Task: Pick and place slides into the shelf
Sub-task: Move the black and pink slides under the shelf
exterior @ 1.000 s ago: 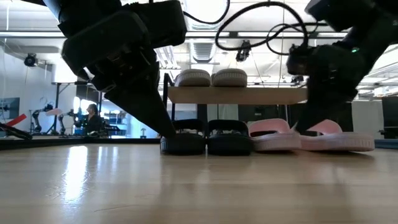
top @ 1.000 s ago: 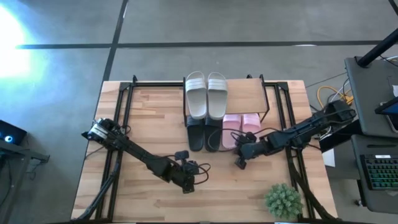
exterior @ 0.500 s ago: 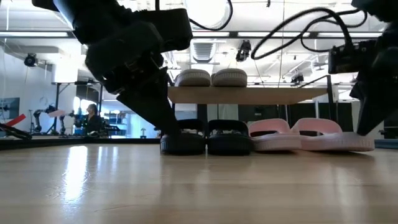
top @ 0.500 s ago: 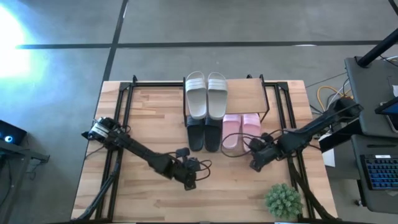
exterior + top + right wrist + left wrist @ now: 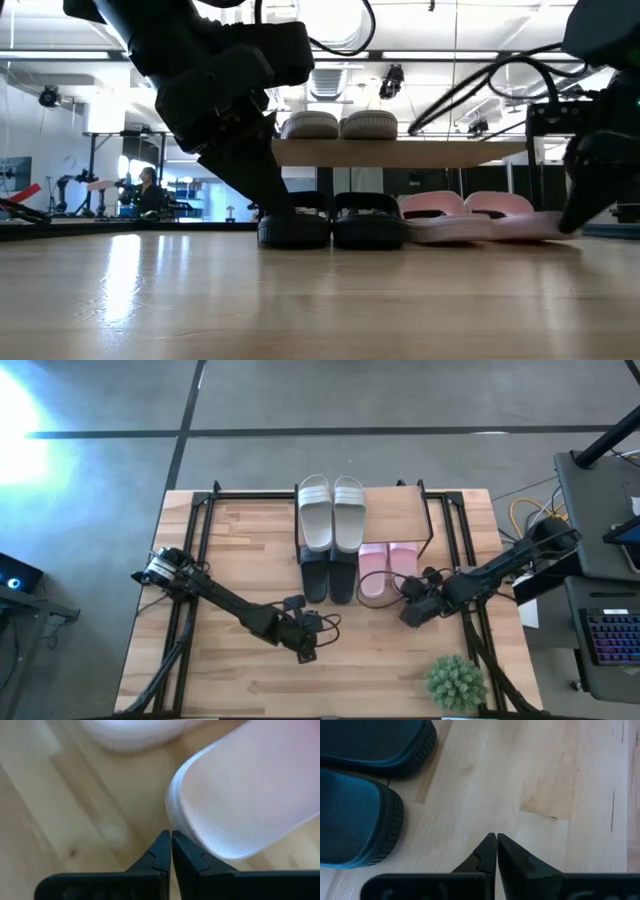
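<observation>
Overhead and table-level views of a butcher-block table (image 5: 230, 550) with two dark arms at work; the shelf (image 5: 395, 512), a light wooden board on a thin black frame, stands at the table's far edge, near the middle. The pale grey pair of slides (image 5: 331, 512) lies side by side on the left part of the shelf board, leaving the right part of the board bare; the black pair (image 5: 328, 578) sits on the tabletop under the board's front edge, heels projecting toward the near side; the pink pair (image 5: 386, 568) sits just beside the black pair, to its right, also partly under the board. In the low view the grey pair (image 5: 340, 124) rests on the board above the black pair (image 5: 332, 222) and the pink pair (image 5: 475, 215), all four lower slides in one row.

The left gripper (image 5: 306, 652) hangs low over bare wood, near the black heels but apart from them; its fingers (image 5: 487, 851) are pressed together, holding nothing. The right gripper (image 5: 408, 617) is low at the near right of the pink pair; its fingers (image 5: 162, 847) are likewise closed and empty, their tips just beside the rounded heel of a pink slide (image 5: 250, 800); contact cannot be told. A small green potted plant (image 5: 456, 682) stands at the near right corner of the table.
</observation>
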Action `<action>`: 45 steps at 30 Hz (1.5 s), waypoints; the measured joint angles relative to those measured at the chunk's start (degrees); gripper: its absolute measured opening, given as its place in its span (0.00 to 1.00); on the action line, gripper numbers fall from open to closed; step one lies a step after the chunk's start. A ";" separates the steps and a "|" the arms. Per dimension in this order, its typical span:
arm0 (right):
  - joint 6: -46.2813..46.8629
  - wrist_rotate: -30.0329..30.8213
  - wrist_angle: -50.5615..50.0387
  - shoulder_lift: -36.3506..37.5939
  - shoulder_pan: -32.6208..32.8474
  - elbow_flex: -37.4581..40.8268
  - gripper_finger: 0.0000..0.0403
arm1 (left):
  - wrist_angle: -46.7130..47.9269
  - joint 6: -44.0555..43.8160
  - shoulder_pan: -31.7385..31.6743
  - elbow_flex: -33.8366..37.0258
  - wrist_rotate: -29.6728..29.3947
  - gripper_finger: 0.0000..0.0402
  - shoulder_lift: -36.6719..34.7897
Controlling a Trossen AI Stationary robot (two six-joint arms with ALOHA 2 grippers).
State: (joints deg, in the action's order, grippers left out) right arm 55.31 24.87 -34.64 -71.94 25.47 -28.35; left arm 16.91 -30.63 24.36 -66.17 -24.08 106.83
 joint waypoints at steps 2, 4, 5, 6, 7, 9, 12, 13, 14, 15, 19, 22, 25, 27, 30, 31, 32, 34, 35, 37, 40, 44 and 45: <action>-0.02 2.45 0.15 0.16 -0.01 -0.32 0.02 | 0.00 0.00 0.00 0.00 0.00 0.00 0.00; -0.24 3.47 0.05 0.17 -0.33 -0.34 0.02 | -0.01 0.00 0.00 0.00 0.00 0.00 0.00; -0.26 3.51 0.02 0.09 -0.65 -0.29 0.02 | 0.00 0.00 0.00 0.00 0.00 0.00 0.00; -0.20 3.53 -0.21 -0.07 -1.05 -0.21 0.02 | 0.00 0.00 0.00 0.00 0.00 0.00 0.00; 0.15 3.66 -0.81 -0.24 -1.55 -0.03 0.02 | -0.01 0.00 0.00 0.00 0.00 0.00 0.00; 0.90 3.70 -1.85 -0.43 -2.42 0.35 0.02 | -0.02 0.00 0.00 0.00 0.00 0.00 0.00; 1.33 2.90 -1.53 -0.02 -2.86 0.19 0.02 | -0.06 0.00 -0.02 0.00 0.02 0.00 0.00; 0.69 2.19 -0.94 0.29 -2.80 -0.09 0.02 | -0.08 0.00 -0.02 0.00 0.02 0.00 0.00; -0.40 1.28 0.39 0.63 -2.64 -0.47 0.02 | -0.12 -0.01 -0.02 0.00 0.05 0.00 0.00; -1.95 0.08 2.43 1.09 -2.45 -0.73 0.02 | -0.13 -0.07 -0.02 0.00 0.19 0.00 0.00; -10.38 -5.73 13.85 1.94 -2.50 -0.95 0.02 | -0.18 -0.10 -0.02 0.00 0.26 0.00 0.00; -12.74 -6.28 19.26 0.92 -3.62 -0.88 0.02 | -0.20 -0.09 -0.02 0.00 0.26 0.00 0.00; -12.90 -6.28 20.35 -0.87 -5.34 -0.80 0.02 | -0.20 -0.09 -0.02 0.00 0.26 0.00 0.00; -13.61 -6.33 20.51 -2.20 -6.33 -0.95 0.02 | -0.13 -0.11 -0.02 0.00 0.26 0.00 0.00; -16.15 -7.65 21.76 -4.28 -7.63 -1.31 0.02 | -0.15 -0.13 -0.02 0.00 0.26 0.00 0.00; -16.72 -8.44 22.67 -4.97 -8.04 -1.35 0.02 | -0.18 -0.13 -0.02 0.00 0.26 0.00 0.00; -17.08 -9.10 23.55 -5.73 -8.40 -1.37 0.02 | -0.15 -0.13 -0.02 0.00 0.26 0.00 0.00; -17.27 -9.87 25.62 -7.30 -9.05 -1.37 0.02 | -0.17 -0.16 -0.02 0.00 0.26 0.00 0.00; -17.26 -9.85 26.51 -7.99 -9.19 -1.37 0.02 | -0.13 -0.17 -0.02 0.00 0.26 0.00 0.00; -17.16 -9.61 28.48 -9.16 -9.65 -1.39 0.02 | -0.16 -0.19 -0.02 0.00 0.25 0.00 0.00; -15.85 -7.06 29.63 -10.13 -10.18 -1.39 0.02 | -0.14 -0.26 -0.02 0.00 0.24 0.00 0.00; -11.72 -1.44 28.40 -10.38 -11.30 -1.41 0.02 | -0.13 -0.26 -0.02 0.00 0.24 0.00 0.00; -10.89 -0.38 28.27 -10.37 -11.62 -1.41 0.02 | -0.14 -0.26 -0.02 0.00 0.24 0.00 0.00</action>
State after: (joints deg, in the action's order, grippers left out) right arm 44.42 24.50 -6.38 -82.31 13.86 -29.76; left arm 16.77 -30.89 24.34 -66.17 -23.83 106.83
